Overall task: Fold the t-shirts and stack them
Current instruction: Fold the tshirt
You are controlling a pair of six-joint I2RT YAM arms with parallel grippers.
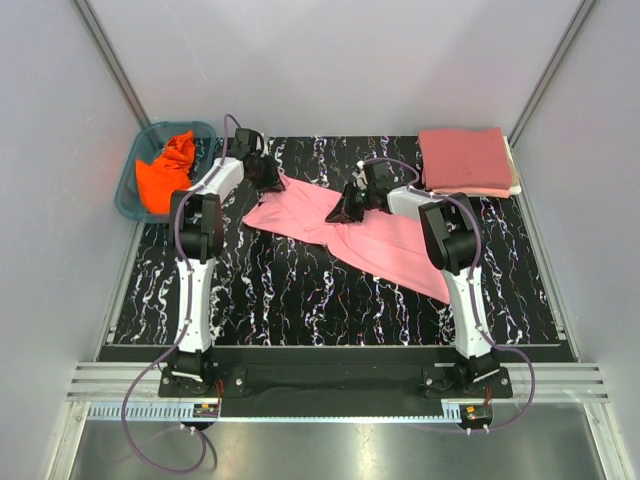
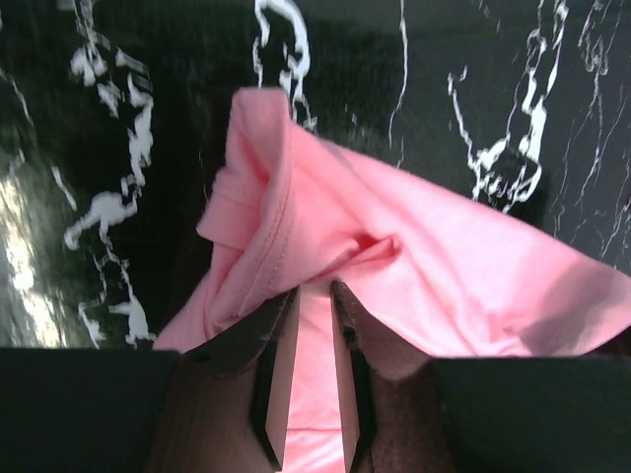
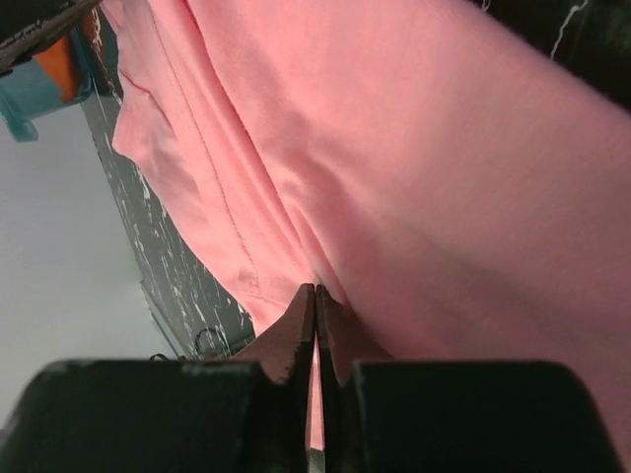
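A light pink t-shirt (image 1: 375,235) lies spread across the middle of the black marbled table. My left gripper (image 1: 270,178) is part open at its far left edge; in the left wrist view the gripper (image 2: 314,291) has its fingers a little apart over the pink cloth (image 2: 444,276). My right gripper (image 1: 345,212) is shut on the shirt's middle; in the right wrist view the gripper (image 3: 315,291) pinches a fold of the shirt (image 3: 444,148). A rose-red shirt (image 1: 465,157) lies folded at the back right on a cream one (image 1: 514,187). A bright orange shirt (image 1: 165,170) sits in the basket.
The teal plastic basket (image 1: 128,190) stands at the back left corner, on the table (image 1: 250,290). Grey walls close in the left, back and right sides. The arm bases are at the near edge.
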